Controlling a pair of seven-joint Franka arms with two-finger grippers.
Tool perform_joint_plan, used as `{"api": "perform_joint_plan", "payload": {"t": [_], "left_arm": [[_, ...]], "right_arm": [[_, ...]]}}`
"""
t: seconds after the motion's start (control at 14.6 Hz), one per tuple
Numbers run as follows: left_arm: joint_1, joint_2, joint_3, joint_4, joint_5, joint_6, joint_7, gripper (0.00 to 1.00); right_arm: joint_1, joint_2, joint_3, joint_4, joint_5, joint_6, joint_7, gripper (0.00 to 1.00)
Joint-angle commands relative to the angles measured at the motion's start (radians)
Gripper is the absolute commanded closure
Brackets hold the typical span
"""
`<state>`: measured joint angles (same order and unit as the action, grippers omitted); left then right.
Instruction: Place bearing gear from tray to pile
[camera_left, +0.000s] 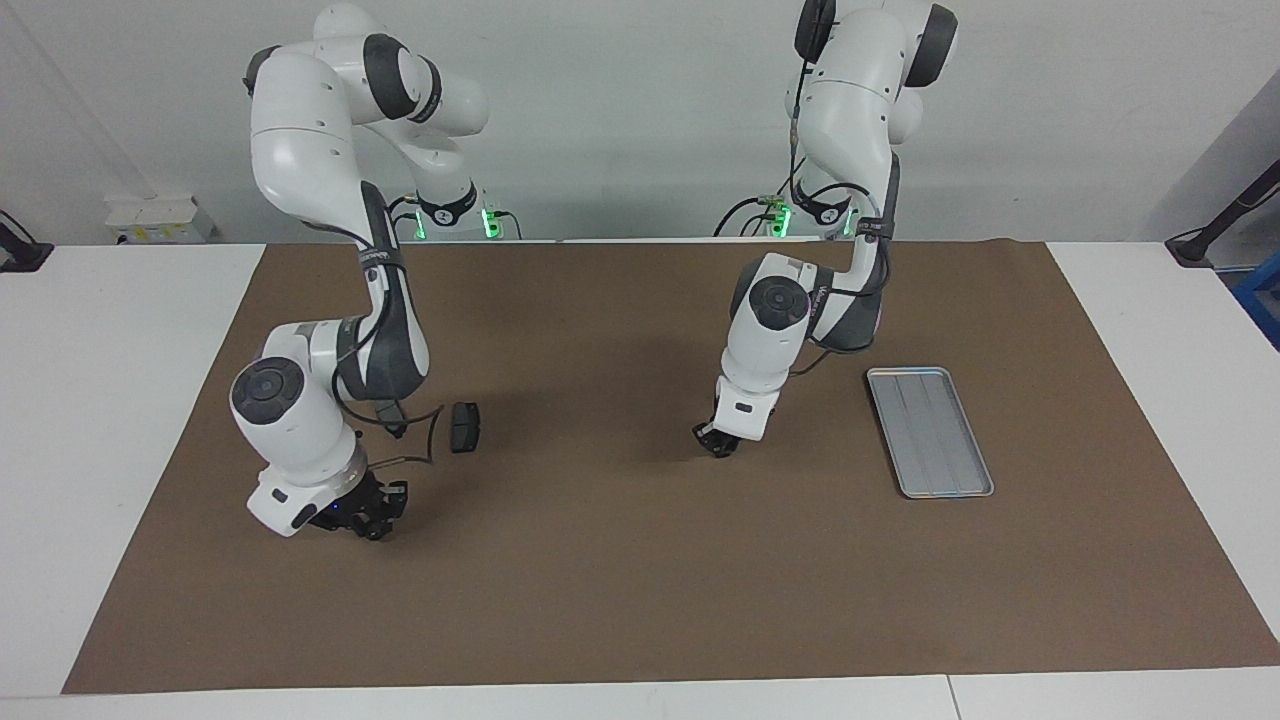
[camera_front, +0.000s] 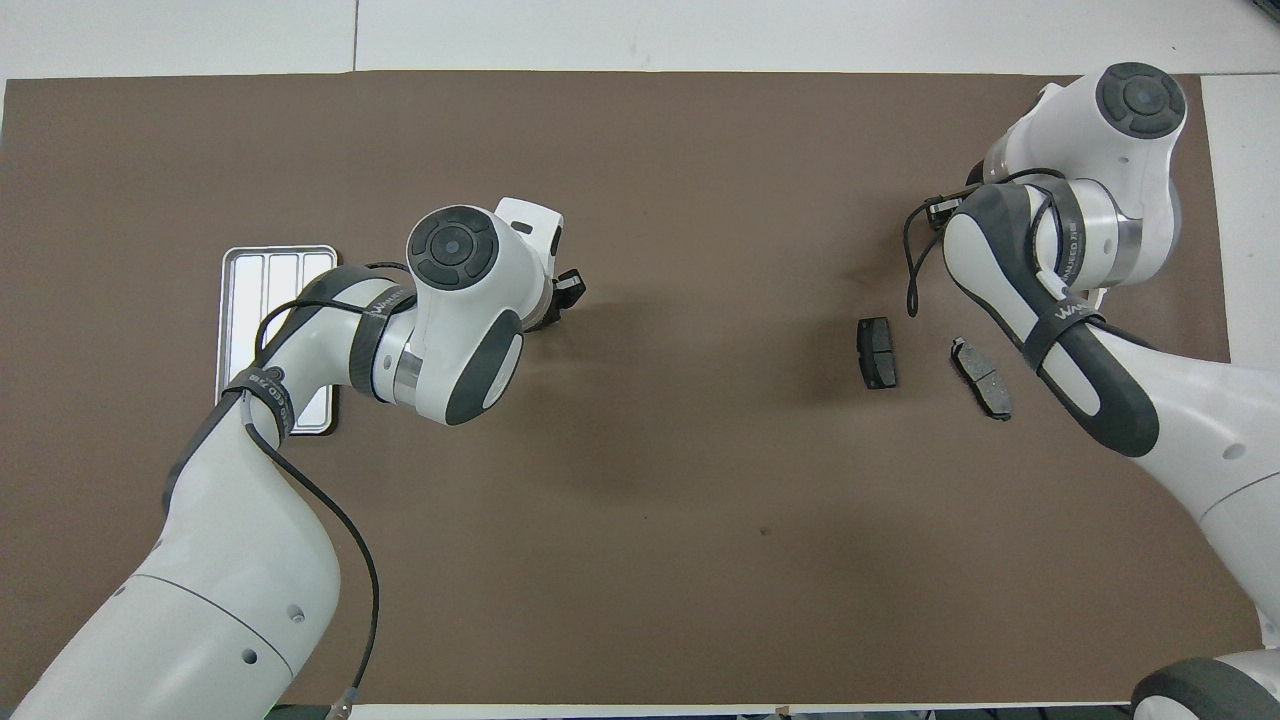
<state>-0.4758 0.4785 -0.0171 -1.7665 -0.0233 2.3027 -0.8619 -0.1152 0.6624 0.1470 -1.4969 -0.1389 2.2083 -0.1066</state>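
Clock directions are read on the overhead view, with 12 o'clock pointing away from the robots.

1. Surface (camera_left: 100, 400): a white top is covered by a brown mat (camera_left: 620, 600).
2. Tray (camera_left: 930, 432): the silver-grey ribbed metal tray lies flat on the mat at about 9 o'clock from the mat's centre, toward the left arm's end. Only its ribbed floor is shown.
3. Pile: two dark grey brake pads are seen at about 3 o'clock from the mat's centre, toward the right arm's end. The first brake pad (camera_front: 877, 352) lies flat. The second brake pad (camera_front: 981, 377) lies at roughly 3 o'clock from the first, apart from it and turned at a slant. In the facing view the second is largely hidden by the right arm.
4. Bearing gear: it cannot be located in either view.
5. Left hand (camera_left: 718, 443): it is held low over bare mat, at about 3 o'clock from the tray, between tray and pile and closer to the tray. Whether its fingers are together or apart cannot be told, nor whether anything is carried.
6. Right hand (camera_left: 365, 520): it is held low over the mat at about 1 o'clock from the brake pads, touching neither. Its finger state cannot be told.
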Motion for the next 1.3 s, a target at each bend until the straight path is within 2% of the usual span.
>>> {"api": "perform_joint_plan", "payload": {"t": [0.0,0.14,0.27,0.48,0.55,0.68,0.82,0.89,1.02,1.09,1.23], "left_arm": [[0.011,-0.059,0.037,0.028,0.055,-0.125,0.001,0.0],[0.086,-0.179,0.057,0.006,0.056,-0.202,0.099,0.0],[0.185,-0.288,0.054,0.004,0.053,-0.345,0.296,0.0],[0.302,-0.426,0.058,0.009,0.049,-0.514,0.519,0.0],[0.336,-0.464,0.059,0.009,0.049,-0.552,0.57,0.0],[0.353,-0.515,0.068,0.012,0.049,-0.618,0.627,0.0],[0.378,-0.537,0.059,0.007,0.049,-0.649,0.642,0.0],[0.379,-0.543,0.059,-0.002,0.048,-0.652,0.65,0.0],[0.387,-0.544,0.055,-0.007,0.048,-0.652,0.667,0.0],[0.393,-0.544,0.048,-0.007,0.048,-0.652,0.673,0.0],[0.407,-0.54,0.04,-0.007,0.046,-0.626,0.685,0.0]], "right_arm": [[-0.005,-0.026,0.014,-0.023,-0.014,-0.011,0.016,0.0],[0.026,-0.067,0.016,-0.008,-0.016,-0.121,0.098,0.0],[0.11,-0.11,0.019,0.053,-0.004,-0.273,0.245,0.0],[0.266,-0.124,0.025,0.188,0.045,-0.477,0.592,0.0],[0.331,-0.118,0.025,0.222,0.086,-0.492,0.71,0.0],[0.437,-0.116,0.025,0.224,0.094,-0.435,0.92,0.0],[0.543,-0.092,0.019,0.231,0.084,-0.415,1.039,0.0],[0.583,-0.063,0.013,0.239,0.076,-0.392,1.089,0.0],[0.65,0.038,0.013,0.335,0.033,-0.378,1.207,0.0],[0.673,0.093,0.013,0.399,0.021,-0.378,1.241,0.0],[0.7,0.153,0.006,0.451,0.019,-0.355,1.256,0.0]]}}
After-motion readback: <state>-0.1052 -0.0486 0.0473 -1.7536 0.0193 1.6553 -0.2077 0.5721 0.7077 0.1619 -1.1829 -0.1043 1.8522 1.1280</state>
